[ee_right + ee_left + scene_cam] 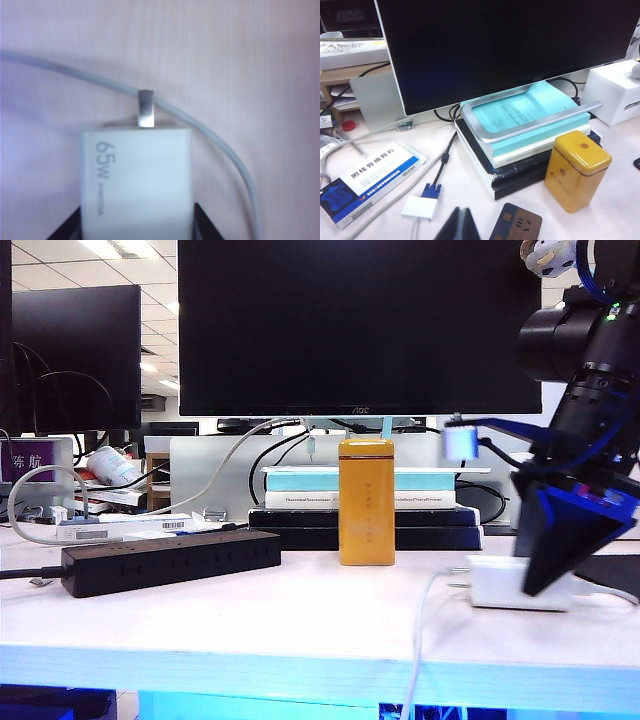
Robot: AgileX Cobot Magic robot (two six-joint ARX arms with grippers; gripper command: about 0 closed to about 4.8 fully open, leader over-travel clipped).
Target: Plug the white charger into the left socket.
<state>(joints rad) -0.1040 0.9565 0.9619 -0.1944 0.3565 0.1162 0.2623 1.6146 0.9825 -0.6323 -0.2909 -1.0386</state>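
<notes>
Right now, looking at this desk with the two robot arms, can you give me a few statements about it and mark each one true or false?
1. The white charger sits between the right claw's fingers. True.
2. The charger is plugged into the black power strip. False: it lies on the table at the right, far from the strip.
3. The yellow tin stands upright in front of the stacked books. True.
4. The left claw grips the tin. False: it is shut on nothing.
5. The charger reads 65W. True.

Right pincer (pixel 545 575) grips the white charger (pixel 505 582) near yellow tin (pixel 366 501).
</notes>
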